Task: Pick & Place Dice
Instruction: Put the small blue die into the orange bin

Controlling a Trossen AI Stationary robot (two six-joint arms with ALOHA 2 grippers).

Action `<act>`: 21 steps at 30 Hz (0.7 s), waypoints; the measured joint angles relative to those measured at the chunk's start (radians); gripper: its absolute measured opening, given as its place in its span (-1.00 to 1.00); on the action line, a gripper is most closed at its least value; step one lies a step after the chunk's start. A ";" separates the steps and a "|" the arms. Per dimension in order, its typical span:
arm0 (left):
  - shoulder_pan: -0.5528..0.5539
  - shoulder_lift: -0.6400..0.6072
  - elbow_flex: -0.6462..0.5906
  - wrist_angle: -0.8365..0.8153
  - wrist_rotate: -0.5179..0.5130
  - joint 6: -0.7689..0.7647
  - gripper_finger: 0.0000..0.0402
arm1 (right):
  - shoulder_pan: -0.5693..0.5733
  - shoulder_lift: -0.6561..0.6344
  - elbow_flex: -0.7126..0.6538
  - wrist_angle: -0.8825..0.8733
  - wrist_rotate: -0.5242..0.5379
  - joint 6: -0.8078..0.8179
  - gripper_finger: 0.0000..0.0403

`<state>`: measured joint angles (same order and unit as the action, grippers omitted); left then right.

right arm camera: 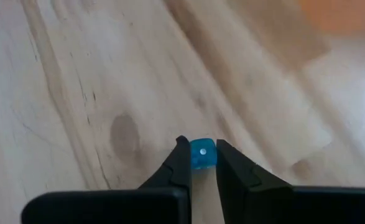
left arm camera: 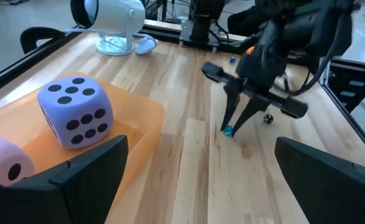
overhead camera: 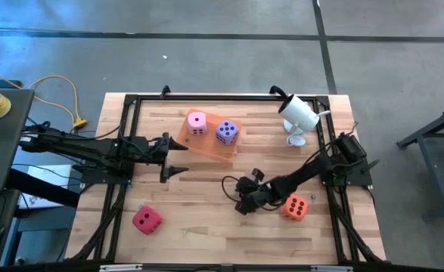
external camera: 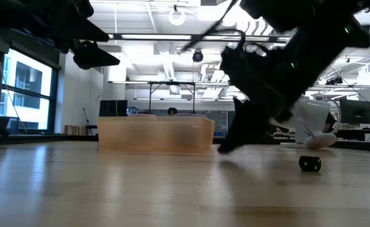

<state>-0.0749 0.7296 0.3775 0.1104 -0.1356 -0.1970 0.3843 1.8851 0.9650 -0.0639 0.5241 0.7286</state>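
Pinched between the right gripper's (right arm camera: 202, 163) two dark fingertips (right arm camera: 181, 163) is a tiny translucent blue die (right arm camera: 202, 154), a white pip facing up toward the wrist camera; being a cube, it has no long axis to speak of. It sits on the bare wood, and the fingers have closed onto its two opposite sides. From the left wrist camera the same gripper (left arm camera: 230, 127) shows as a narrow V coming down to the blue speck (left arm camera: 227, 131) on the table (left arm camera: 194, 174), with a small dark die (left arm camera: 268, 118) lying just beyond it on the boards.

Seen from above, the right gripper (overhead camera: 243, 198) works just right of the table's centre line, a little toward the near side, its arm reaching in from the right edge. The orange die (overhead camera: 294, 207) lies just beside that arm, nearer the right rail. The red die (overhead camera: 147, 220) rests well apart, in the near left part of the table.

A flat translucent orange tray (overhead camera: 206, 145) lies toward the far side; in it stand the pink die (overhead camera: 197, 122) and the lavender die (overhead camera: 227, 132), side by side, the lavender one showing six pips on a side face in the left wrist view.

The left gripper (overhead camera: 178, 157) hangs above the table's left half, fingers wide apart and empty. A white camera (overhead camera: 299, 113) stands near the far right corner.
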 joint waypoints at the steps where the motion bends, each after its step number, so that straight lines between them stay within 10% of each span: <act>1: -0.002 0.000 0.000 0.000 0.000 -0.002 0.97 | -0.004 -0.012 0.011 0.006 0.018 -0.023 -0.86; 21: -0.002 0.000 0.000 0.002 0.003 -0.007 0.97 | -0.462 -0.102 0.255 0.064 -0.143 -0.438 -0.86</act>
<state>-0.0769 0.7296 0.3776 0.1123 -0.1326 -0.2035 -0.0773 1.7828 1.2198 0.0001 0.3814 0.2910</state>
